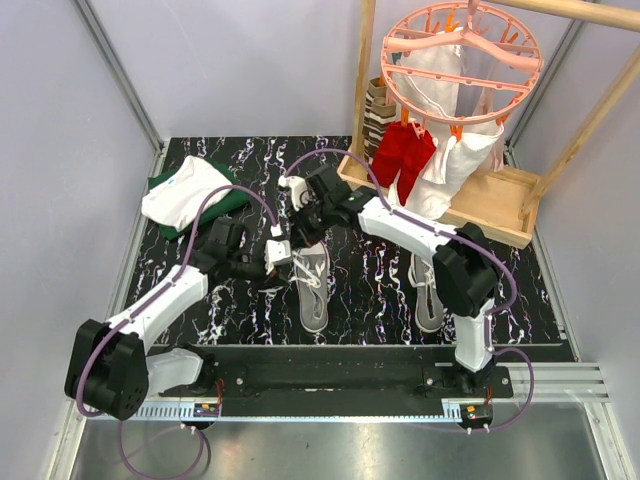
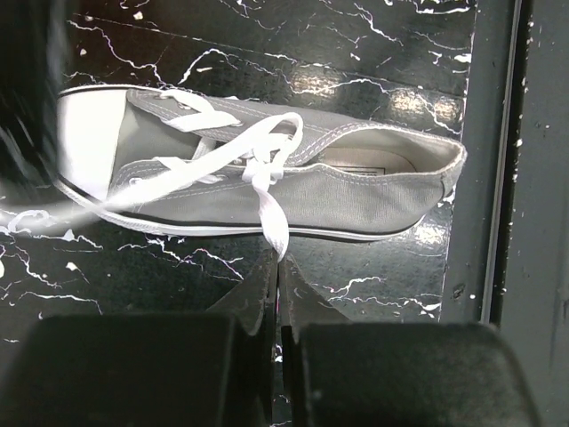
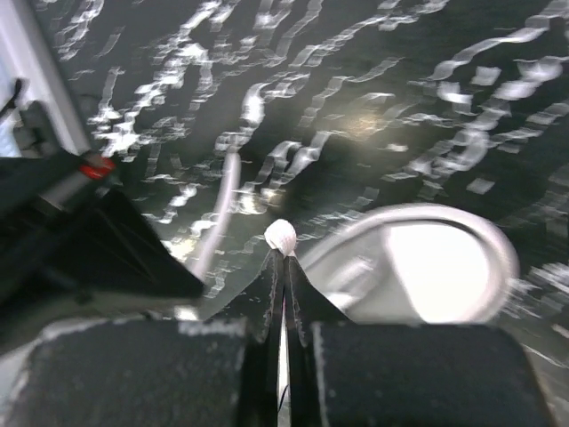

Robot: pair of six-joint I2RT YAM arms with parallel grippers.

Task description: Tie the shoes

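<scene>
White pinched at both ends. Clamping the lace [image 2: 227,156] in the left fingers [image 2: 253,298], shut on its hanging end at 6 o'clock of the shoe [image 2: 356,191] in the left wrist view. Clamping the other end in the right fingers [image 3: 262,298], likewise shut, with the toe cap [image 3: 436,267] just beside at 3 o'clock. Lying mid-way on the counter [image 1: 370,290], toe toward 12 o'clock. Leaving the second shoe [image 1: 428,290] untouched, well apart at 3 o'clock.

Could go wrong through uneven pulling: likely to drag the light shoe sideways, or cinch the loose crossing into a snarl. Could also lose an end, gripped so near its tip.

Showing nothing inside the shoe's opening. At 1 o'clock, hanging a red cloth [image 1: 400,160] and a white cloth [image 1: 450,170] from a pink clip hanger [image 1: 392,70] down to a wooden tray [image 1: 500,195]; cannot tell whether touching it.
</scene>
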